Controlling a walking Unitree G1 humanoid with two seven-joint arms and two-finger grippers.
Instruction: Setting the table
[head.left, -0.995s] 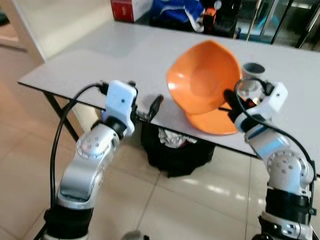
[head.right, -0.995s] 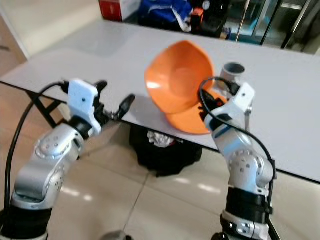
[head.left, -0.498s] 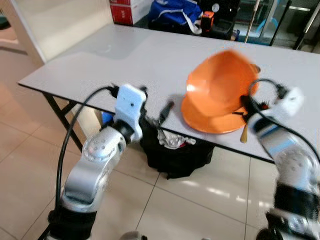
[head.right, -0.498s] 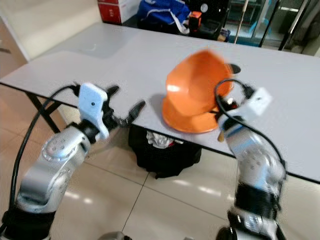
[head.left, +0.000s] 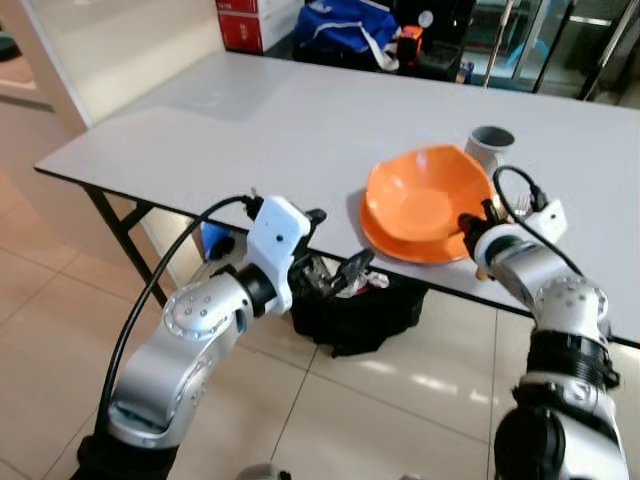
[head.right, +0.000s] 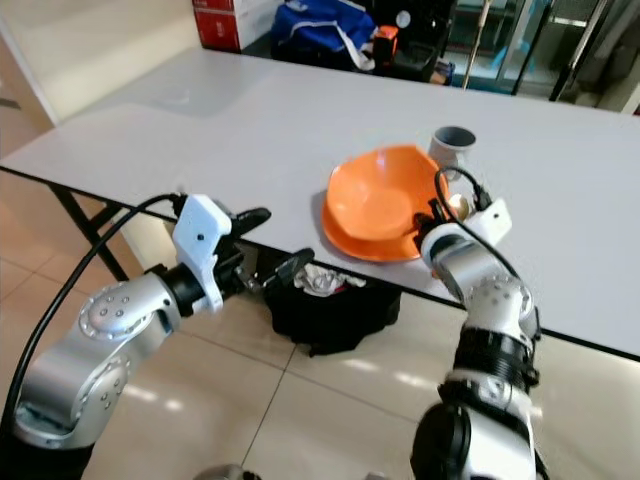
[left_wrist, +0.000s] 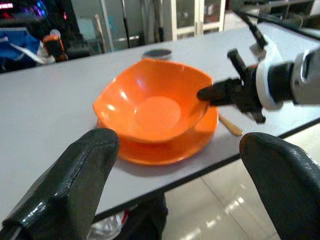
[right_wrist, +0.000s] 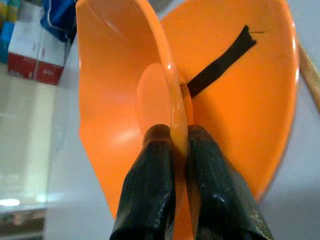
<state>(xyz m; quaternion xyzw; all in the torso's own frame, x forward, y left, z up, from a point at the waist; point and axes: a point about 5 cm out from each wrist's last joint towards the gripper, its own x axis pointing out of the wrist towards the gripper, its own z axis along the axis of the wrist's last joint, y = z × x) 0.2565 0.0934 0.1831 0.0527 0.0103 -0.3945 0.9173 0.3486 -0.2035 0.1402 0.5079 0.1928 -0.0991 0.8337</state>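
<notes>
The orange bowl is held tilted over an orange plate near the front edge of the grey worktop, toward its right side. The right gripper has its two black fingers pressed onto the bowl's right rim, one inside and one outside the wall. A grey cup stands just beyond the bowl, and a wooden stick lies on the worktop at the plate's right edge. The left gripper hangs in front of the worktop's near edge, fingers spread wide with nothing between them, above a black bag on the tiled floor.
</notes>
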